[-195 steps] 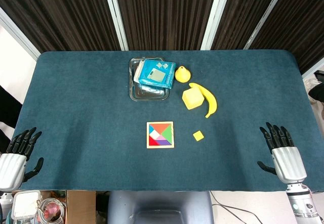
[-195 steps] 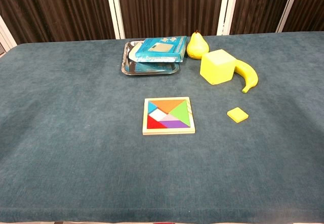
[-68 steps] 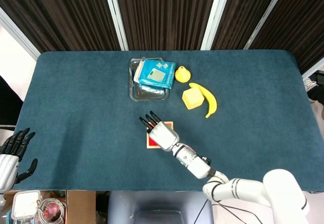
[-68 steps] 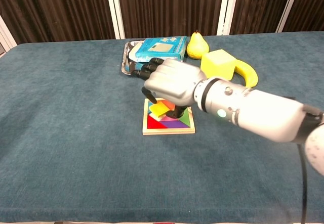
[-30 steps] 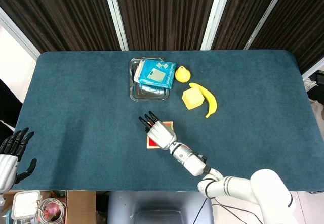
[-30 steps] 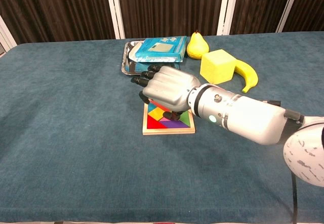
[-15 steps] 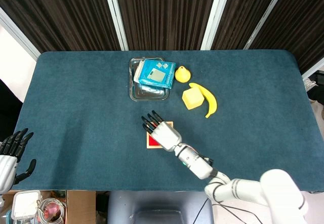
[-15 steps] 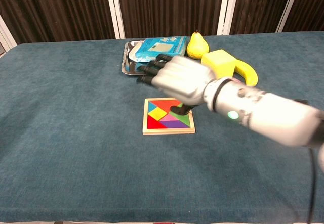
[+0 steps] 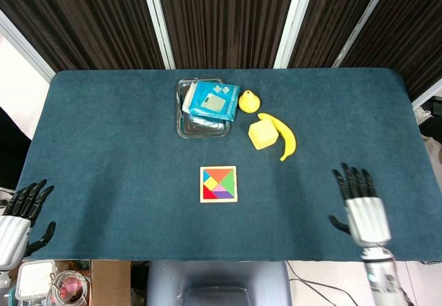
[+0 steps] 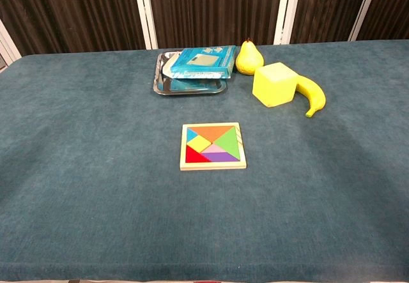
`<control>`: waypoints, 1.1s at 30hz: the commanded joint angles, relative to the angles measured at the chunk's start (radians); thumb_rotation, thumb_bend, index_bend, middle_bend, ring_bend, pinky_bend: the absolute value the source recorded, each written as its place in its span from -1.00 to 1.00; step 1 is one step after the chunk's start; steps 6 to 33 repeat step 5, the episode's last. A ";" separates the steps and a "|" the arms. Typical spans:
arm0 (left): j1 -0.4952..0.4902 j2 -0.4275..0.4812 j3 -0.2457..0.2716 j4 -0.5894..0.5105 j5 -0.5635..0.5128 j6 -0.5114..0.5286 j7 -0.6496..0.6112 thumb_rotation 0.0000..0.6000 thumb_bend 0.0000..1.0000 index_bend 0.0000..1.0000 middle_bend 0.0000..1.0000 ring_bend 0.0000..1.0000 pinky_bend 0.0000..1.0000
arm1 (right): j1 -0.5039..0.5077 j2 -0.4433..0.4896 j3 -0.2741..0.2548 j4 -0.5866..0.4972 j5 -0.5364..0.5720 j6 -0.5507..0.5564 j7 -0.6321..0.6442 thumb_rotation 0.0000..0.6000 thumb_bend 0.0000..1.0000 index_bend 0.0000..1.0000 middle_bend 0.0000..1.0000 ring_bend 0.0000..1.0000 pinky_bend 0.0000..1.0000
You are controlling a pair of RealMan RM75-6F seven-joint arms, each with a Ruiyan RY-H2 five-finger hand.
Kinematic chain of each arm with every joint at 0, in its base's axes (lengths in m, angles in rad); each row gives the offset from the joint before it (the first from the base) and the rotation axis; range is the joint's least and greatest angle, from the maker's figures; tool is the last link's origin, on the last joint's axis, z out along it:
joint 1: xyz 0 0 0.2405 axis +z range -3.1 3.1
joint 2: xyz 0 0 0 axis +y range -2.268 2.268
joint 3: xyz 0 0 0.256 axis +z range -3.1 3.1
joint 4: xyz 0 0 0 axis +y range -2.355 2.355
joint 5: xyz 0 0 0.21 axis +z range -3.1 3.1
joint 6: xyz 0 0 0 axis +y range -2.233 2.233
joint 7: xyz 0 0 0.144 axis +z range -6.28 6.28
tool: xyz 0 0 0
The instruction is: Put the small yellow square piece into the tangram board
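The tangram board (image 9: 218, 184) (image 10: 213, 146) lies flat near the middle of the blue table. The small yellow square piece (image 10: 199, 144) sits inside the board, left of centre, among the coloured pieces. My right hand (image 9: 362, 206) is at the table's front right edge in the head view, far from the board, fingers spread and holding nothing. My left hand (image 9: 16, 220) is off the table's front left corner, fingers apart and empty. Neither hand shows in the chest view.
A metal tray (image 9: 184, 123) (image 10: 160, 85) with a blue box (image 9: 213, 101) (image 10: 203, 62) on it stands behind the board. To its right are a yellow pear (image 9: 248, 101) (image 10: 248, 57), a yellow cube (image 9: 262, 134) (image 10: 275, 84) and a banana (image 9: 285, 137) (image 10: 312, 95).
My right hand has lifted off the board and pulled back to the table's front right edge. The yellow square piece is now in the board.
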 commanded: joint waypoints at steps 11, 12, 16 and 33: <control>0.011 -0.015 0.004 0.003 0.012 0.019 0.038 1.00 -0.13 -1.00 -1.00 -1.00 -0.76 | -0.097 0.071 -0.012 0.094 -0.046 0.011 0.129 1.00 -0.66 -1.00 -1.00 -1.00 -1.00; 0.011 -0.015 0.004 0.003 0.012 0.019 0.038 1.00 -0.13 -1.00 -1.00 -1.00 -0.76 | -0.097 0.071 -0.012 0.094 -0.046 0.011 0.129 1.00 -0.66 -1.00 -1.00 -1.00 -1.00; 0.011 -0.015 0.004 0.003 0.012 0.019 0.038 1.00 -0.13 -1.00 -1.00 -1.00 -0.76 | -0.097 0.071 -0.012 0.094 -0.046 0.011 0.129 1.00 -0.66 -1.00 -1.00 -1.00 -1.00; 0.011 -0.015 0.004 0.003 0.012 0.019 0.038 1.00 -0.13 -1.00 -1.00 -1.00 -0.76 | -0.097 0.071 -0.012 0.094 -0.046 0.011 0.129 1.00 -0.66 -1.00 -1.00 -1.00 -1.00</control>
